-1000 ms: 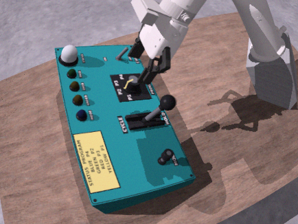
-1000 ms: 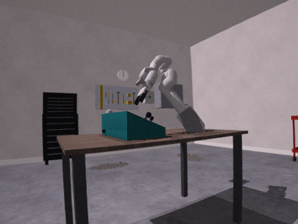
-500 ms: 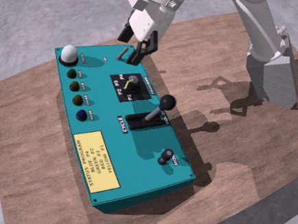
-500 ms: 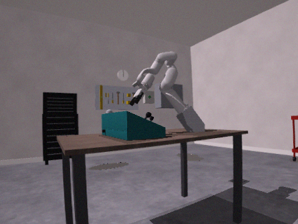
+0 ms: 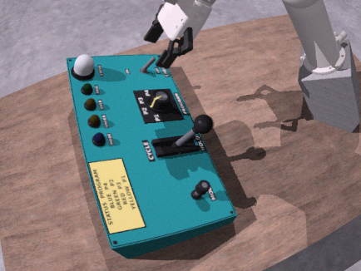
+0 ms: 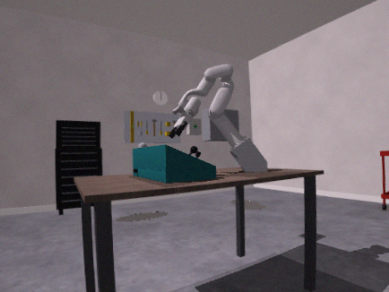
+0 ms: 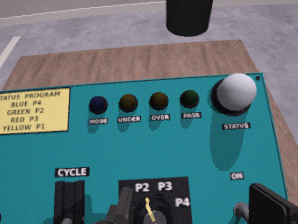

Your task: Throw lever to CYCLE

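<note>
Gripper, black-fingered on a white wrist, hangs wide open with nothing in it over the far end of the teal box-shaped console, near the small grey toggle switch. Black ball-topped lever sits mid-panel in its black slot, leaning to the HOLD end; the white CYCLE label marks the opposite end. From the gripper the lever lies well apart, toward the console's near end, past the black rotary program selector. Slot's long axis runs across the panel's short width, so the throw likely goes from the HOLD side toward the row of dark round indicator buttons. Wrist view shows the CYCLE end but not the knob. Console rests loose on the brown wooden counter, so a hard sideways shove could slide it.
</note>
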{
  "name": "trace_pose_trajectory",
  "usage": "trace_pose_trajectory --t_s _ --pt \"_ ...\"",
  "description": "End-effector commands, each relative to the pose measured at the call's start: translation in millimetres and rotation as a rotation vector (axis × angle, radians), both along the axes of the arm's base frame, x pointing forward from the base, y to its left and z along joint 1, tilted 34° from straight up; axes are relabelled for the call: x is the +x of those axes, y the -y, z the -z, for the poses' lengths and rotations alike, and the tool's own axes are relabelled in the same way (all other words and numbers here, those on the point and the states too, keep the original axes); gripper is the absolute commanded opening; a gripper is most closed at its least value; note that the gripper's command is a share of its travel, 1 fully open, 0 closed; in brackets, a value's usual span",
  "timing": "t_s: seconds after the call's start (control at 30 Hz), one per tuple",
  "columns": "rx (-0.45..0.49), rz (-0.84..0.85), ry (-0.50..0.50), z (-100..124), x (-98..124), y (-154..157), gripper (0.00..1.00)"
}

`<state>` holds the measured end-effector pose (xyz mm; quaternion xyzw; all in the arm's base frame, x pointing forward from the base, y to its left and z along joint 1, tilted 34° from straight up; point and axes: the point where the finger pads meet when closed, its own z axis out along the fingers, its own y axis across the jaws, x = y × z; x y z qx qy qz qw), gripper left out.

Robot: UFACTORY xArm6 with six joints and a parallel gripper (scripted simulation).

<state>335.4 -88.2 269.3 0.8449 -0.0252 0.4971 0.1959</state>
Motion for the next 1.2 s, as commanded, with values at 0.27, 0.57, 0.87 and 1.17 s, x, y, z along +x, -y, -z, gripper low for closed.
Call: trace_pose_trajectory --t_s 0.27,0.57,0.87,1.17 --pt "-0.015 0.000 -0.016 -1 -9 9 1.00" --pt "-0.038 0.008 -0.058 2 -29 25 1.00" --pt "-0.055 0.036 -0.173 15 -78 46 1.00" --pt "-0.038 0.064 -0.260 26 -113 52 1.00"
